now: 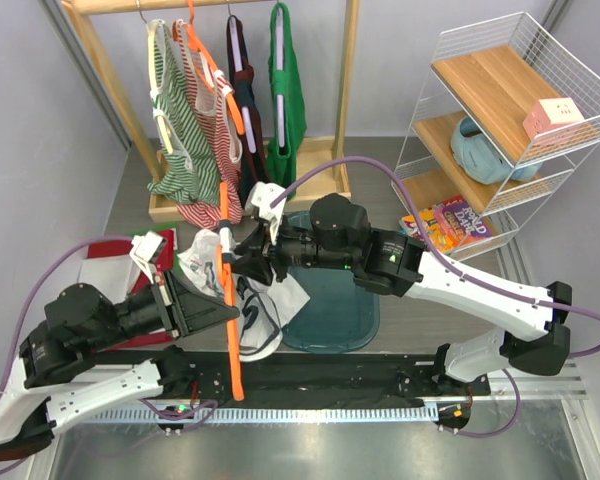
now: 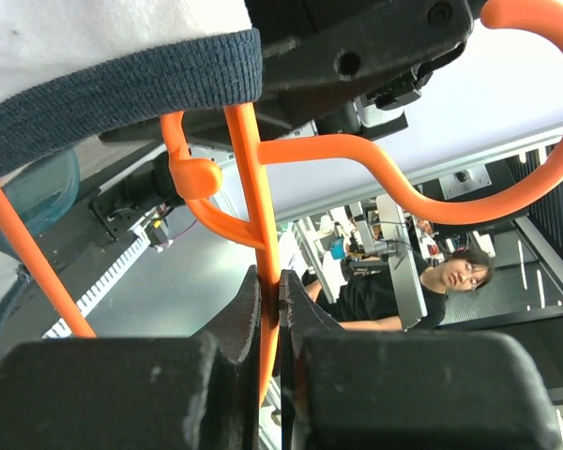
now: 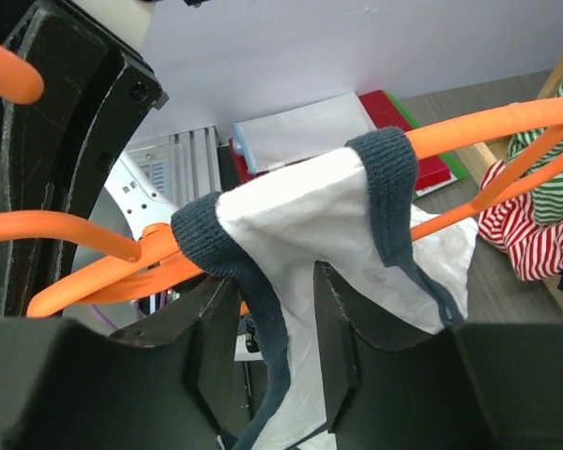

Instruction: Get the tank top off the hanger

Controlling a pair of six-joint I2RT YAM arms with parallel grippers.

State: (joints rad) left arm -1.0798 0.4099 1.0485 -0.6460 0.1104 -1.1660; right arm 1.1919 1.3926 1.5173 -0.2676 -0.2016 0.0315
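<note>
Your left tool (image 2: pixel 270 281) clamps the thin orange plastic hanger (image 2: pixel 357 150); the white, navy-trimmed tank top (image 3: pixel 310 225) is not yet off its shoulder, where your right tool (image 3: pixel 274 277) straddles the strap, whether pinching you cannot tell

Thin orange plastic hanger (image 1: pixel 230 350) upright between left gripper (image 1: pixel 223 310) and right gripper (image 1: pixel 242 252), white navy-trimmed tank top (image 1: pixel 265 325) draped on it, wooden clothes rack (image 1: pixel 350 60) behind.

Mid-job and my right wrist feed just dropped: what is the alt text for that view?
Black fingers of the right gripper stand apart on either side of a navy-trimmed strap of the white tank top, which is draped over the orange hanger. A red-and-white striped top shows at the right edge.
</note>
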